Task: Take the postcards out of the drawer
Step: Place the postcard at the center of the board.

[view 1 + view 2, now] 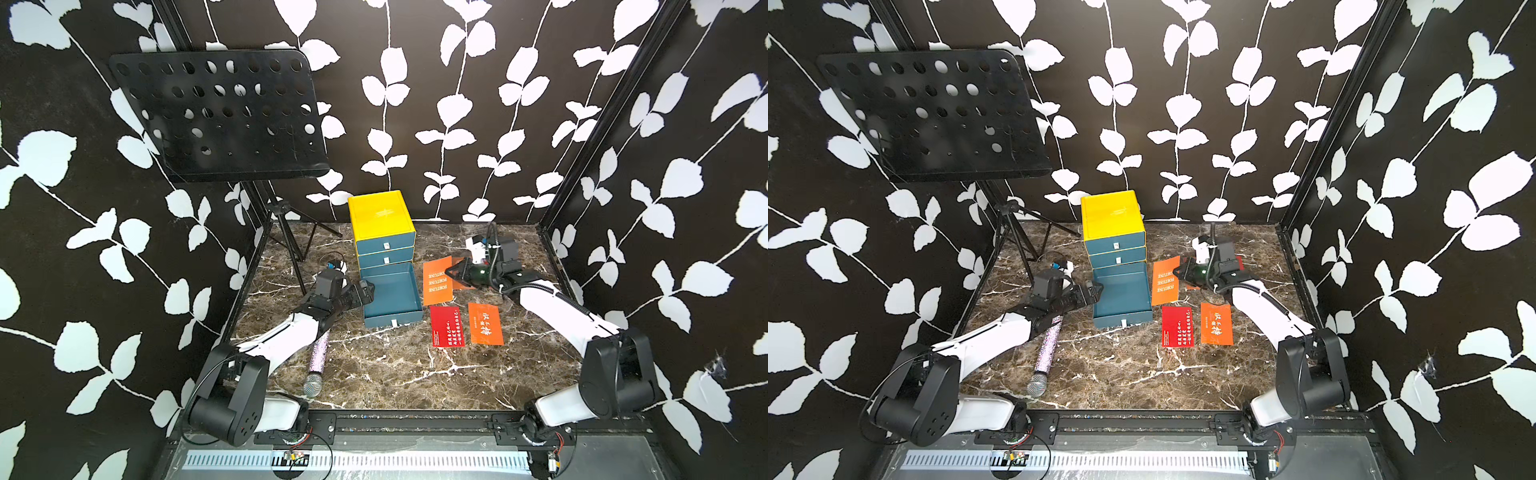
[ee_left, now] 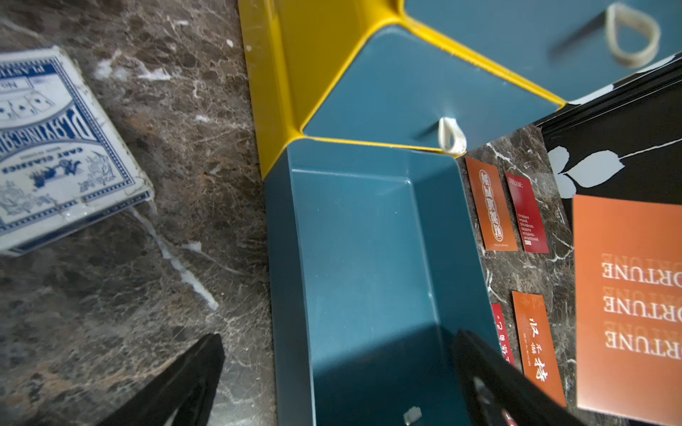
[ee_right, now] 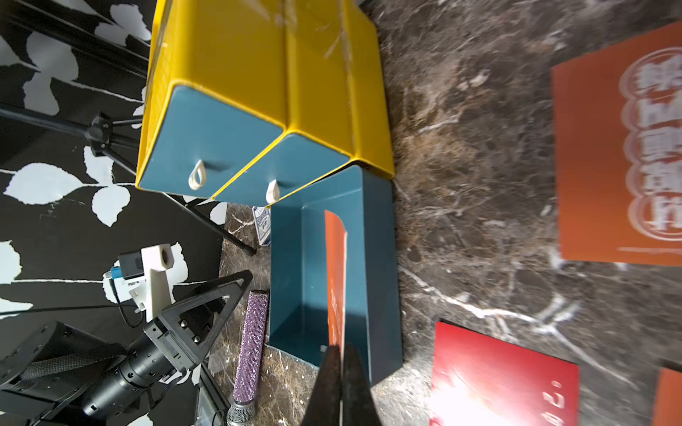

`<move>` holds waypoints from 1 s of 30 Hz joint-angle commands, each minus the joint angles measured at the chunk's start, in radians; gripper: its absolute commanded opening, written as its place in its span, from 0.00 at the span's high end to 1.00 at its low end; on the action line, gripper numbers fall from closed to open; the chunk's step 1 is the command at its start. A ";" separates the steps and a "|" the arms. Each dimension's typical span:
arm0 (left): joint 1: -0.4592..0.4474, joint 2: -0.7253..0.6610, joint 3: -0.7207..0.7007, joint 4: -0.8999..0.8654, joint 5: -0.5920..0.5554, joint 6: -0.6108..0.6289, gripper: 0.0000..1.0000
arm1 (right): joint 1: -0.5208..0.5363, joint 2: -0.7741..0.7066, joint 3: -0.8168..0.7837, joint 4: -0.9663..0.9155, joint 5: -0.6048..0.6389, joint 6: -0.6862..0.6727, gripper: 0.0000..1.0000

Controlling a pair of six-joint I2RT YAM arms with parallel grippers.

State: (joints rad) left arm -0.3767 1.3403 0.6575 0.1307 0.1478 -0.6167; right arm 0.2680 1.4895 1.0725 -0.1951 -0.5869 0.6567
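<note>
Lying nearest, a red postcard (image 1: 446, 326) and an orange postcard (image 1: 485, 324) rest flat on the marble table (image 1: 374, 374). Beyond, the left gripper (image 1: 369, 293) is spread wide by the left wall of the open drawer (image 1: 390, 291), while the right gripper (image 1: 449, 273) pinches the orange FORTUNE postcard (image 1: 435, 286), raised just beside the drawer.

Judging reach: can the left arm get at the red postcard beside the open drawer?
Probably yes: the left gripper is open; only the low open drawer separates it from the red postcard.

Red and orange postcards (image 1: 446, 326) are outside the empty drawer (image 1: 392, 291).
</note>
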 commanded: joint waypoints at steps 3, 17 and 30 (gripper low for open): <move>0.012 -0.014 0.028 -0.031 -0.020 0.024 0.01 | -0.105 0.074 0.108 -0.131 -0.064 -0.194 1.00; 0.023 -0.043 0.016 -0.066 -0.063 0.035 0.01 | -0.131 0.513 0.498 -0.188 -0.125 -0.336 1.00; 0.029 -0.018 0.017 -0.059 -0.059 0.038 0.01 | -0.065 0.714 0.580 -0.040 -0.159 -0.227 1.00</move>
State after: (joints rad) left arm -0.3561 1.3254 0.6582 0.0746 0.0910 -0.5907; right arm 0.1822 2.1777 1.6207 -0.3058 -0.7197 0.3962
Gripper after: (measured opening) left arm 0.991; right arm 0.047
